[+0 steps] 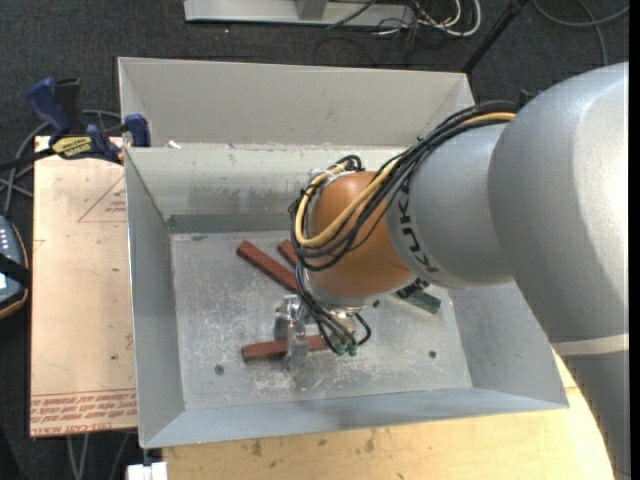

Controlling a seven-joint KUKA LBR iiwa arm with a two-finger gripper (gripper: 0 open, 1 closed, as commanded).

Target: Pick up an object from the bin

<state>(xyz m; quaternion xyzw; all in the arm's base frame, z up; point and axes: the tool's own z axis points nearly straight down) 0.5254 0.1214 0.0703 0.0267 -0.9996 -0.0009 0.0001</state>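
Two red-brown flat bars are lying in plain sight on the floor of the grey bin (pixel 150 298). One of them, the near bar (pixel 262 351), is lying almost level close to the front wall, left of centre. The gripper (pixel 297 336) is sitting low over the right half of it, touching or just above, and I can't separate the two. Also can't tell whether the gripper is apart or closed: the orange wrist cover (pixel 350 238) and the cables (pixel 310 230) are hanging over it and blocking the view. The second bar (pixel 263 259) is lying slanted further back, well apart from the first, its right end running under the cover. A short red-brown end (pixel 288 251) is poking out just beside it, possibly a third bar. A dark green-black piece (pixel 422 299) is peeking out from under the arm (pixel 520 198) on the right side of the floor.
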